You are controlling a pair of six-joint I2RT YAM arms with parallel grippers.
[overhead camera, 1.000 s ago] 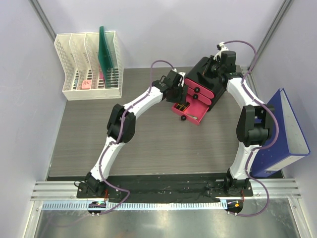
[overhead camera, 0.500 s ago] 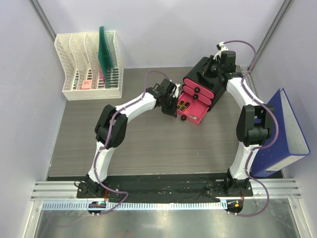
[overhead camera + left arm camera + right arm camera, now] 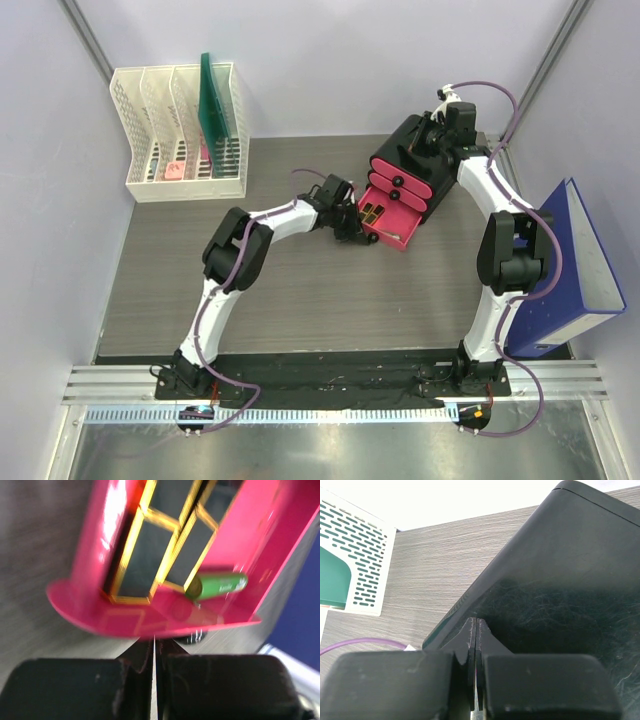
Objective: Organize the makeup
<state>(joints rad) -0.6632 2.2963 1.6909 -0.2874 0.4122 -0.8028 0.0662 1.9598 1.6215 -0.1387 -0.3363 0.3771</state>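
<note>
The left fingers [image 3: 149, 655] are pressed together on nothing, just before the front lip of the open pink drawer [image 3: 95, 555]. In it, the slim green tube [image 3: 217, 586] lies beside two gold-black sticks [image 3: 145, 550]. The right fingers [image 3: 471, 632], closed and empty, rest against the black box [image 3: 560, 580] at the far right corner of the desk [image 3: 200, 280].

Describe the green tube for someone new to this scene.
Find the black box at the back right of the table; its bottom pink drawer stands pulled out. Inside, beside gold-edged black sticks, lies the slim tube, the only green item there.
</note>
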